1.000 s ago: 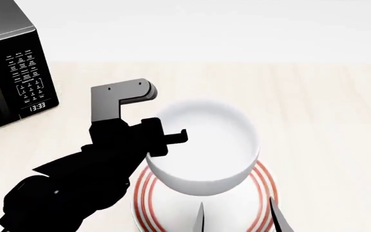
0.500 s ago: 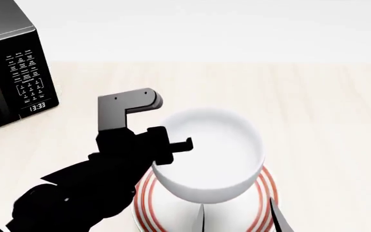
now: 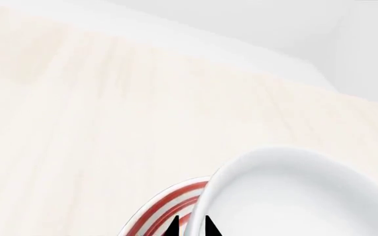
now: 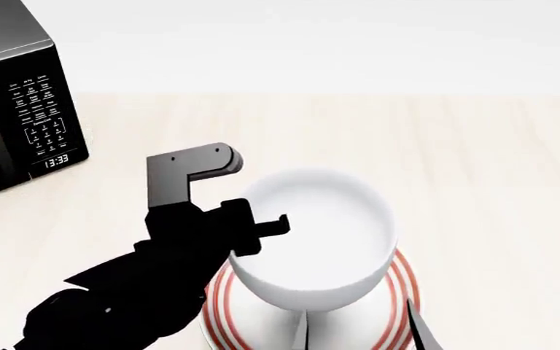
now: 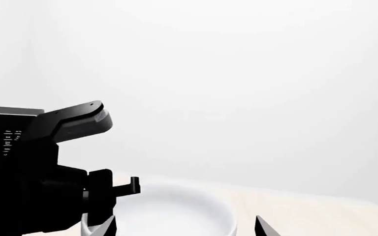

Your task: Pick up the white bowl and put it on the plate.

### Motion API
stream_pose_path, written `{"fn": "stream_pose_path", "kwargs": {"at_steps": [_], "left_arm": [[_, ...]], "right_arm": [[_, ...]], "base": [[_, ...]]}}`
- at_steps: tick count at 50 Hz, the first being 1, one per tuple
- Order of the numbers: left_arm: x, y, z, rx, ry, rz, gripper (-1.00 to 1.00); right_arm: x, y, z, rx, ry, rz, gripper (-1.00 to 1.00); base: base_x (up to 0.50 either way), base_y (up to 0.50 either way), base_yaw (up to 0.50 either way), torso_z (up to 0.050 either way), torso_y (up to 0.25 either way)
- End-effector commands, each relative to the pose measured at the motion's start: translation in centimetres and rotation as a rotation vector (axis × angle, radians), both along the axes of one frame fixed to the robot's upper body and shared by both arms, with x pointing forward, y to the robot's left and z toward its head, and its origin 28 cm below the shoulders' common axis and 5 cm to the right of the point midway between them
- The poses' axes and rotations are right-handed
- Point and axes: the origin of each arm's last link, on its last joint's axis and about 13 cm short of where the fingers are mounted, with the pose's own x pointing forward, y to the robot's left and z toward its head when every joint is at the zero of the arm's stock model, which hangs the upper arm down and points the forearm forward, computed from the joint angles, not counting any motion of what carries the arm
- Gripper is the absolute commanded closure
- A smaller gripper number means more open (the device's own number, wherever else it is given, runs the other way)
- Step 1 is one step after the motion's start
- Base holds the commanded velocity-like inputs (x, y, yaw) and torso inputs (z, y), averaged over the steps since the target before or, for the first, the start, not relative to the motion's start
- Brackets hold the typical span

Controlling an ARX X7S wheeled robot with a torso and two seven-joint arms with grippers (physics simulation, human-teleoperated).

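The white bowl [image 4: 314, 233] is held by its left rim, directly over the red-ringed plate [image 4: 404, 283], and it hides most of the plate. My left gripper [image 4: 254, 232] is shut on that rim, one finger inside the bowl and one outside. In the left wrist view the gripper [image 3: 190, 227] pinches the rim of the bowl [image 3: 294, 196], with the plate's red rings [image 3: 173, 204] just beyond it. I cannot tell whether the bowl touches the plate. My right gripper [image 4: 363, 332] is open and empty at the plate's near side. In the right wrist view the gripper [image 5: 185, 228] faces the bowl [image 5: 169, 211].
A black microwave [image 4: 17, 109] stands at the back left of the pale wooden table [image 4: 494, 168], its clock reading 13:33. A plain white wall lies behind the table.
My left gripper has carried the bowl a little to the right and nearer, then slightly down over the plate. The right gripper has not moved.
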Motion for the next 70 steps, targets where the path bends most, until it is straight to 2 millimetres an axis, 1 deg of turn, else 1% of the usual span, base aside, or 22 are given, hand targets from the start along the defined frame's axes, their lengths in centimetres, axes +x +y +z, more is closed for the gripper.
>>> {"fn": "stream_pose_path", "kwargs": {"at_steps": [1,33,70], "left_arm": [[0.2,-0.8,0.5,-0.058,-0.036,-0.017,1.00],[-0.3,-1.2,-0.9,-0.065,-0.015,-0.029,1.00],[-0.3,-1.0,-2.2,-0.049,0.005,-0.027,1.00]], "right_arm": [[0.4,-0.2,0.2,-0.003,-0.017,-0.002,-1.00],[0.4,-0.2,0.3,-0.001,-0.020,-0.003,-1.00],[0.3,-0.2,0.3,0.002,-0.022,-0.002,-1.00]], "base": [[0.00,0.00,0.00,0.000,0.000],[0.00,0.00,0.00,0.000,0.001],[0.00,0.00,0.00,0.000,0.000]]}}
